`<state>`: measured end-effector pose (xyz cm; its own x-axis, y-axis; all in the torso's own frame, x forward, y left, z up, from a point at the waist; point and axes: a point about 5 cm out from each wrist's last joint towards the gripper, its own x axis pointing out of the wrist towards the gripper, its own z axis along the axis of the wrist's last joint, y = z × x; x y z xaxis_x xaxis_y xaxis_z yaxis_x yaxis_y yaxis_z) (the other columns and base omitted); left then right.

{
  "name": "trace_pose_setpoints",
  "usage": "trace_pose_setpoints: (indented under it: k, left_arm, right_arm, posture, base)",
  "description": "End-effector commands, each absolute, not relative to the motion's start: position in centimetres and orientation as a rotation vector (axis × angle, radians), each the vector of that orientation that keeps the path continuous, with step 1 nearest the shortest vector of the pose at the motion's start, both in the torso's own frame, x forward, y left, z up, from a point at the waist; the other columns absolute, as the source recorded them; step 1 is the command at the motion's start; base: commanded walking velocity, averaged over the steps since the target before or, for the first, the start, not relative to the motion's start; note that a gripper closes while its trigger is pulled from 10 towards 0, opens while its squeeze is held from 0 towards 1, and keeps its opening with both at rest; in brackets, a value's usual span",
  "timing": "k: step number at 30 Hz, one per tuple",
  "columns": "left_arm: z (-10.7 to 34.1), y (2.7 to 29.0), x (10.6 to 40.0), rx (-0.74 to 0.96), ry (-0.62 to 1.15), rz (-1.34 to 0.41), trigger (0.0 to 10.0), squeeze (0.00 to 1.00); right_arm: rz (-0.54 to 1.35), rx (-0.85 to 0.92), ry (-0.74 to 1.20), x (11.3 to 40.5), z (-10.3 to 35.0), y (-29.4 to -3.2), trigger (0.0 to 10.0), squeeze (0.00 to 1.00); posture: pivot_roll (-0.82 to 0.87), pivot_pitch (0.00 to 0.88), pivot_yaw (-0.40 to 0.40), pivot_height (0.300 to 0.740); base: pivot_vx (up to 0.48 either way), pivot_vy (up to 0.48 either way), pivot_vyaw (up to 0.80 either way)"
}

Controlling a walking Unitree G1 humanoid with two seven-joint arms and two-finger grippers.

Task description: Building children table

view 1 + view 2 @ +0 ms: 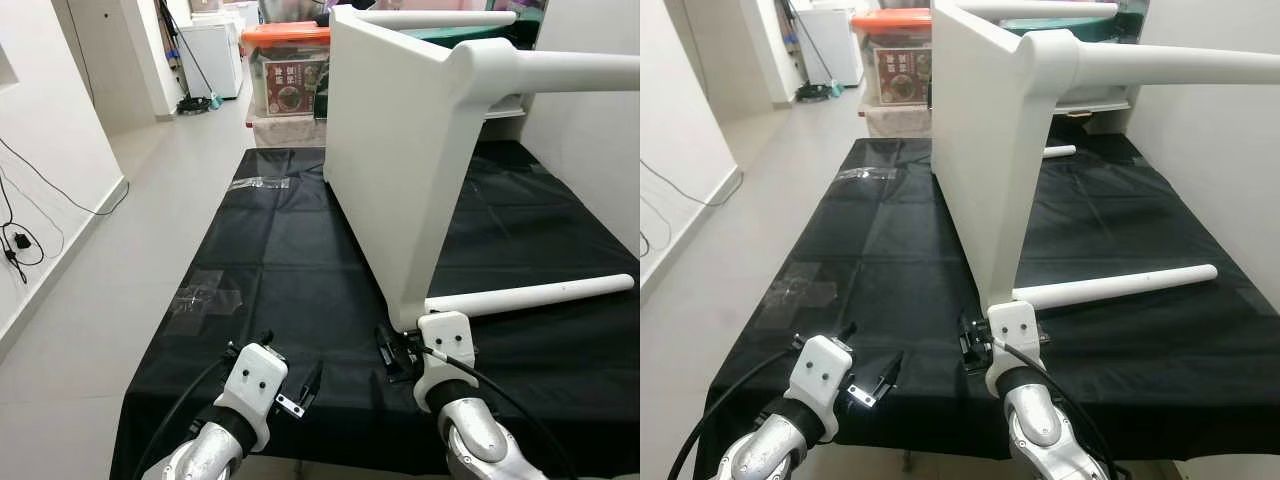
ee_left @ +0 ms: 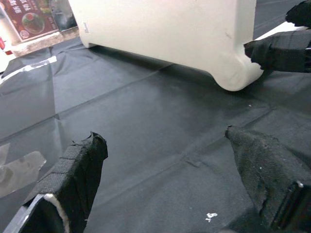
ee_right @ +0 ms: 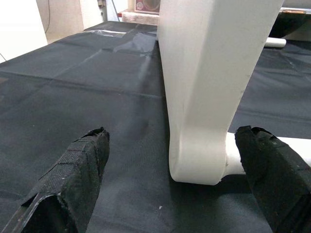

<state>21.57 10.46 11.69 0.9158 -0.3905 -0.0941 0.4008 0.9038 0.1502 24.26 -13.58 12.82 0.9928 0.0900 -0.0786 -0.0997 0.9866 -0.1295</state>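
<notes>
Table panel (image 1: 400,150) stands on edge on black sheet (image 1: 280,250), long axis running away from robot. Right claw (image 3: 170,179) fingers apart, straddling near bottom corner, closest arm. Left claw (image 2: 165,189) apart, empty, panel ahead and to its right. Leg (image 1: 530,295) juts rightward.

Head eyes look down; wrist cameras near table (image 3: 204,87).

White table (image 1: 390,170) stands on its side, legs (image 1: 530,295) pointing sideways.
</notes>
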Motion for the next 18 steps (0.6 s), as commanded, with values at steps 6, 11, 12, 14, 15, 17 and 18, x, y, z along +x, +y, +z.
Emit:
trace_pose_setpoints:
  k: [6,11,12,14,15,17,18]
  left_arm:
    - [11.42,10.56,21.54,0.161,0.081,-0.402,10.0,0.00]
    - [11.38,10.51,21.58,0.157,0.079,-0.401,10.0,0.00]
    - [11.38,10.47,21.60,0.155,0.077,-0.400,10.0,0.00]
    - [11.39,10.44,21.65,0.155,0.077,-0.399,10.0,0.00]
    - [11.39,10.40,21.67,0.154,0.076,-0.399,10.0,0.00]
    - [11.39,10.40,21.67,0.154,0.076,-0.399,10.0,0.00]
    - [11.39,10.40,21.67,0.154,0.076,-0.399,10.0,0.00]
  right_arm:
    - [0.101,-0.145,0.060,24.22,12.93,-13.49,10.0,0.00]
    - [0.106,-0.159,0.046,24.23,12.80,-13.58,10.0,0.00]
    - [0.117,-0.180,0.028,24.24,12.78,-13.58,10.0,0.00]
    - [0.129,-0.208,0.011,24.26,12.84,-13.51,10.0,0.00]
    - [0.169,-0.286,-0.034,24.21,13.12,-13.05,10.0,0.00]
    - [0.169,-0.286,-0.034,24.21,13.12,-13.05,10.0,0.00]
    - [0.169,-0.286,-0.034,24.21,13.12,-13.05,10.0,0.00]
  posture:
    - [0.04,0.000,0.000,0.740]
    - [0.04,0.000,0.000,0.740]
    - [0.04,0.000,0.000,0.740]
    - [0.03,0.000,0.000,0.740]
    - [0.03,0.000,0.000,0.740]
    - [0.03,0.000,0.000,0.740]
    - [0.03,0.000,0.000,0.740]
  base:
    - [0.000,0.000,0.00]
    - [0.000,0.000,0.00]
    - [0.000,0.000,0.00]
    - [0.000,0.000,0.00]
    - [0.000,0.000,0.00]
    - [0.000,0.000,0.00]
    - [0.000,0.000,0.00]
